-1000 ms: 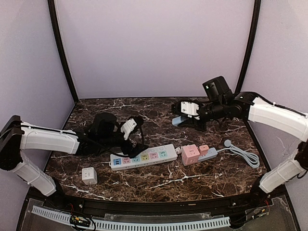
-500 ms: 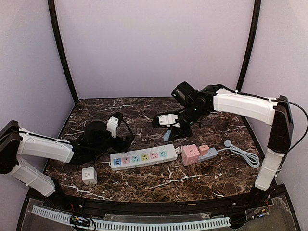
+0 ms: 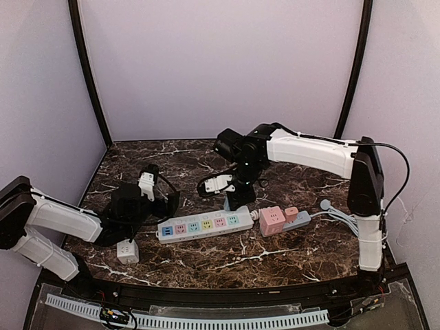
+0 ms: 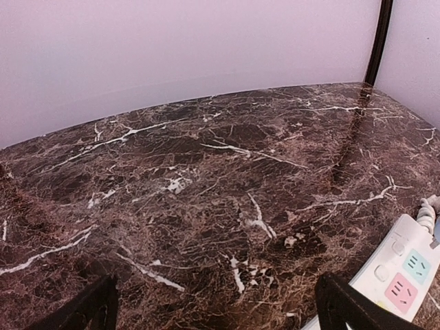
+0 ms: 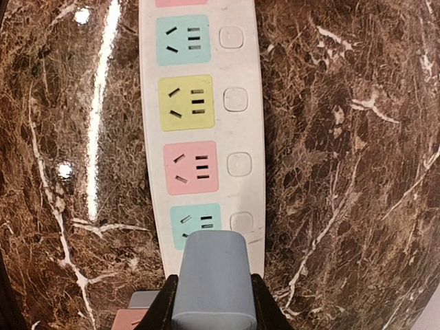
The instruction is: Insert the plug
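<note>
In the right wrist view, my right gripper [image 5: 213, 313] is shut on a blue-grey plug [image 5: 212, 275], black fingers [image 5: 163, 306] on both its sides. The plug hangs just above the white power strip [image 5: 206, 124], over its end teal socket [image 5: 185, 218], which it partly hides. Pink, yellow and teal sockets follow further along. From above, the right gripper [image 3: 235, 198] hovers at the right end of the strip [image 3: 205, 225]. My left gripper [image 3: 165, 205] sits behind the strip's left end. In the left wrist view, the left gripper [image 4: 216, 316] is open over bare marble, holding nothing.
A pink adapter [image 3: 272, 220] on a small grey strip lies right of the white strip, with a coiled grey cable [image 3: 347, 221] beyond it. A white cube adapter [image 3: 127, 251] rests near the front left. Black frame posts stand at the back corners.
The right arm has swung left and down from the back right, bringing the plug over the strip's right end. The left arm has drawn back toward the near left.
</note>
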Robot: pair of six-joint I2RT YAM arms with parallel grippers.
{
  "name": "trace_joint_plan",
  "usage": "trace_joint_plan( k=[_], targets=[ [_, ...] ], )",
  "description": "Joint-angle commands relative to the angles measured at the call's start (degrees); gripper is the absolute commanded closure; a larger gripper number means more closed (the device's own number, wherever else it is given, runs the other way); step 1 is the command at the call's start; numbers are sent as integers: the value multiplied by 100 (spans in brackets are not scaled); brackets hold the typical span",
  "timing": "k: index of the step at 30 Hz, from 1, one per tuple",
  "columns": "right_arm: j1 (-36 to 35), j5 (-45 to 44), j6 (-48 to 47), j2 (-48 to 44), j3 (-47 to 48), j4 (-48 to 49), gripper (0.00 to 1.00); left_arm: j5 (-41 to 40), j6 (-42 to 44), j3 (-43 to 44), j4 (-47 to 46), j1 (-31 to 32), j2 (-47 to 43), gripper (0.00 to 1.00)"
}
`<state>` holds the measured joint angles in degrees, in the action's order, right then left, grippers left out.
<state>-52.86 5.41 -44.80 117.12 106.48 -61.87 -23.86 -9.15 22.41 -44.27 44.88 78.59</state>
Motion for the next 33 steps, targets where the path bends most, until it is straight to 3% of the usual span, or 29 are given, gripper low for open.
trace_joint_plan(
  k=[1, 33],
  targets=[
    [-63, -169, 199, 367, 539, -613, 100, -226, 128, -172, -432, -27, -132, 0],
    [-251, -200, 251, 855, 504, -658, 100, -575, 404, -703, -1116, -32, -382, 0]
  ],
)
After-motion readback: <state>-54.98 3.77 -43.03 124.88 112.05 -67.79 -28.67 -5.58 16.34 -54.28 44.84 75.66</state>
